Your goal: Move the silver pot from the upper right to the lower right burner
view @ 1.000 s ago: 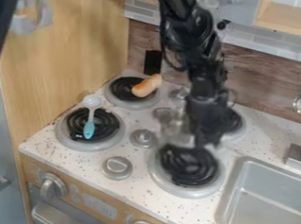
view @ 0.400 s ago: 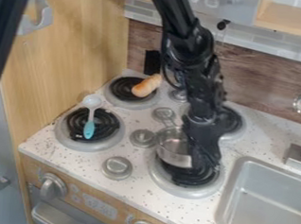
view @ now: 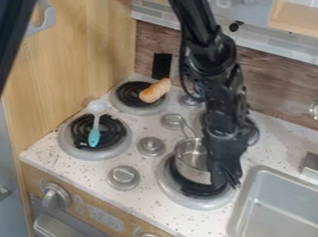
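The black, jointed robot gripper [view: 225, 180] is hanging at the right side of the silver metal pot [view: 192, 161]; whether it is grasping cannot be told. The pot is resting over the lower right black-coiled burner [view: 189, 188].

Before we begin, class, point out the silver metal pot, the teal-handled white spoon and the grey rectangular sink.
Silver metal pot [view: 190, 171]: camera view, on its outer wall.
Teal-handled white spoon [view: 94, 137]: camera view, on its handle.
Grey rectangular sink [view: 288, 226]: camera view, on its basin floor.
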Action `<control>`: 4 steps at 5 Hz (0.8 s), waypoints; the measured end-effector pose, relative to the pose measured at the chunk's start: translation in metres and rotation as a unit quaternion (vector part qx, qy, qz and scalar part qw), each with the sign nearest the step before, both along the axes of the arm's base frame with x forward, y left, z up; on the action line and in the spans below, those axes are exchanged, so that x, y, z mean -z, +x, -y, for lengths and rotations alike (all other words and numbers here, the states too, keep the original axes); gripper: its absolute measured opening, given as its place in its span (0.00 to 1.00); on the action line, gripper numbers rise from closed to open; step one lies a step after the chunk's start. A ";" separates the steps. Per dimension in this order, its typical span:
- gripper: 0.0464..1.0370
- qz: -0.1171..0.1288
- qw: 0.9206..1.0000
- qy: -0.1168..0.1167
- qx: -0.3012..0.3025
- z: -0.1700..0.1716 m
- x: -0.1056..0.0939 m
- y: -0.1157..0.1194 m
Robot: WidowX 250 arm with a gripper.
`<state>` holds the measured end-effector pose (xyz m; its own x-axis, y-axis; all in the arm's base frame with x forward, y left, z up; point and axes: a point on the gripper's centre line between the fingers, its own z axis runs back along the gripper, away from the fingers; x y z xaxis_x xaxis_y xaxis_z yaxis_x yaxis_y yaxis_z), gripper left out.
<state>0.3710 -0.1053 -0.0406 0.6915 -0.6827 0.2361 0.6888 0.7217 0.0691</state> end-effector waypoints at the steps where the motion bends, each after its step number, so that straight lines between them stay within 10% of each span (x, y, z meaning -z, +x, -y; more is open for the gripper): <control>1: 0.20 -0.012 1.000 0.004 -0.009 -0.002 0.003 -0.003; 4: 0.98 0.003 0.991 0.053 -0.125 -0.032 -0.043 -0.020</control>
